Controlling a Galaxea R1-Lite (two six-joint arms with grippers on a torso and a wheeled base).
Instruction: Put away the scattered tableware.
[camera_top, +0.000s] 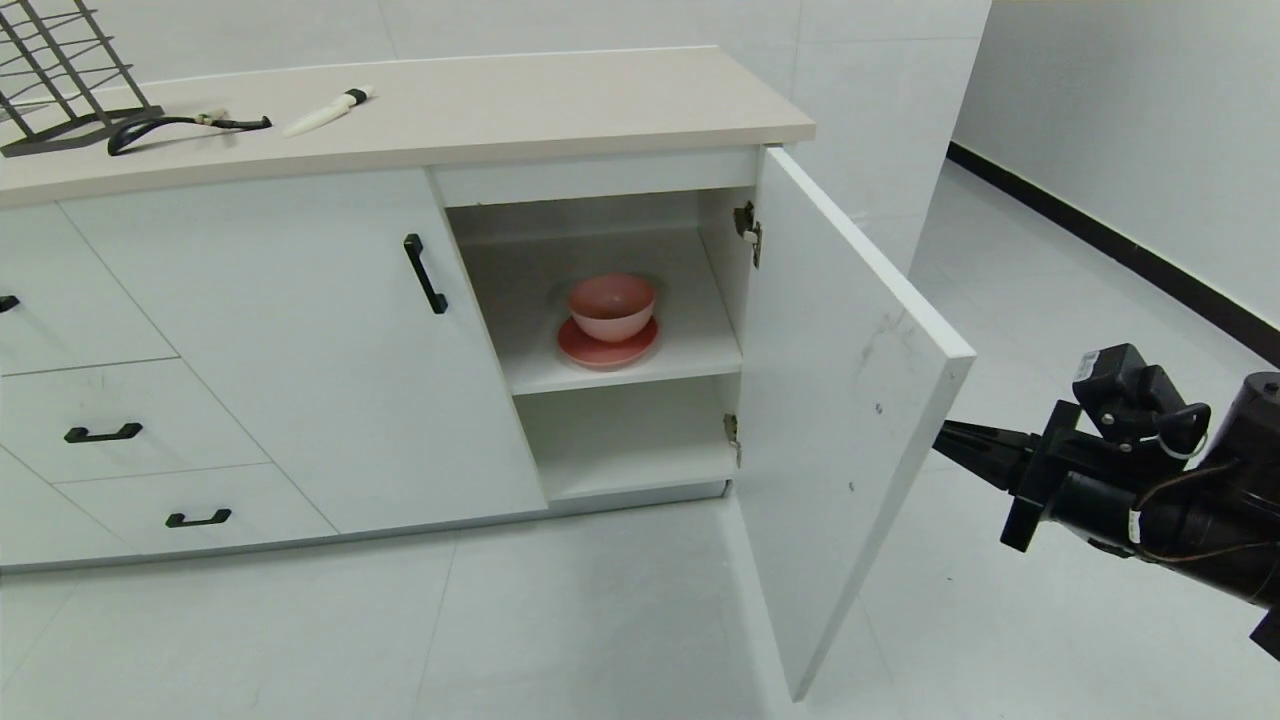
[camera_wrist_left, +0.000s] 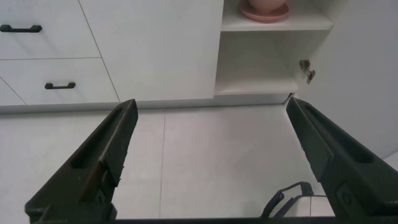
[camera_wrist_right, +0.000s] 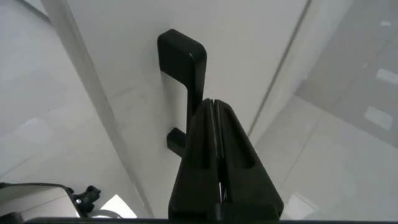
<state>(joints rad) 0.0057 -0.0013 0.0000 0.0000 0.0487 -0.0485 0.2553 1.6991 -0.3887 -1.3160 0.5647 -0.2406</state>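
A pink bowl (camera_top: 612, 305) sat upright on a pink plate (camera_top: 607, 348), both near the front edge of the upper shelf (camera_top: 700, 345) inside a white cabinet, about midway along that edge. The lower shelf (camera_top: 640, 470) lay beneath it. The cabinet door (camera_top: 840, 400) stood swung wide open on its 2 hinges.

The right gripper (camera_wrist_right: 213, 109) was on the outer side of that door with its claw nearly closed, a thin gap left between the fingers and the tips right at the door's black handle (camera_wrist_right: 183, 65); whether they touched it could not be told. The left gripper (camera_wrist_left: 210, 104) hung low over the tiled floor, facing the cabinet, its claw wide open and holding nothing.

On the worktop (camera_top: 520, 100), toward its left end, lay a white-handled knife (camera_top: 325, 112), a black ladle (camera_top: 180, 125) just beside it, and a dark wire rack (camera_top: 60, 80) at the far left corner.
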